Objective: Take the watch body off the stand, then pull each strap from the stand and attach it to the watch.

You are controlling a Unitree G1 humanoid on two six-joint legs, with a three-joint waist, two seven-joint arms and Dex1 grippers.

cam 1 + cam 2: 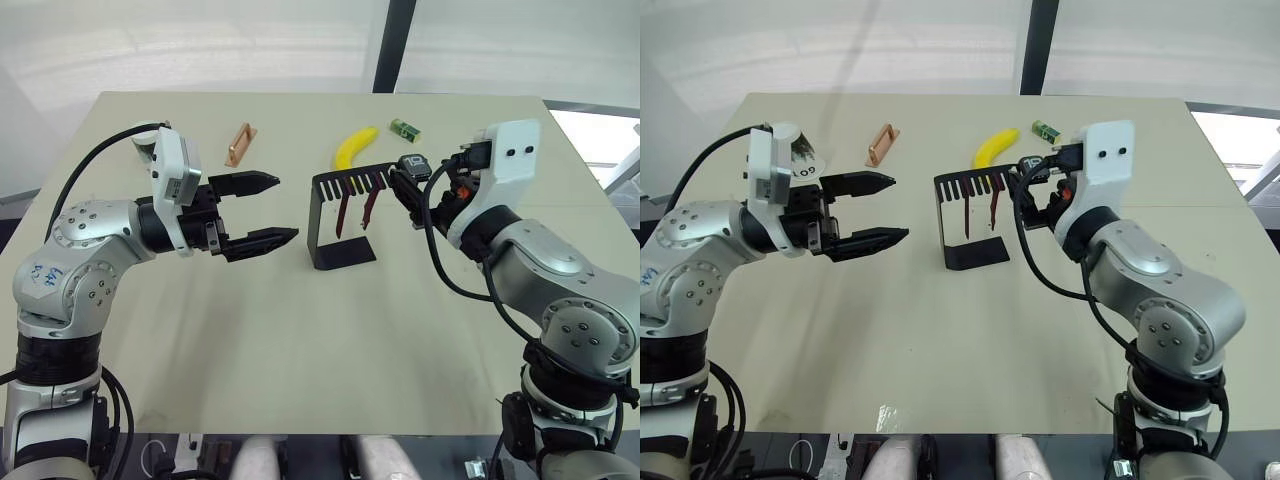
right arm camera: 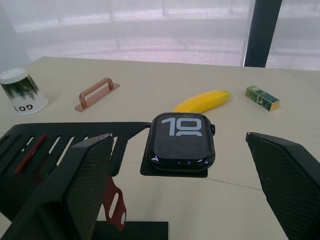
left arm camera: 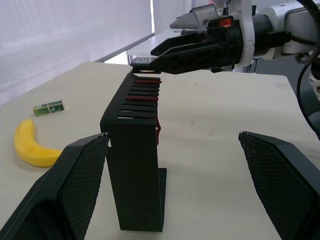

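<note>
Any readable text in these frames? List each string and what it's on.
"10" in white digits: screen of the watch body, resting on the end of the stand.
"GO": partial dark lettering low on the white paper cup; the rest is cut off.
Green box: print too small to read.
Banana and copper handle: no text.

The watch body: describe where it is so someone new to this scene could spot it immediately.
Start at the black stand in the middle of the table. Follow its slotted top arm toward the right gripper; the watch body sits at that end, between the open fingers. It is a dark rounded square showing white digits, unlike the red straps hanging below.
</note>
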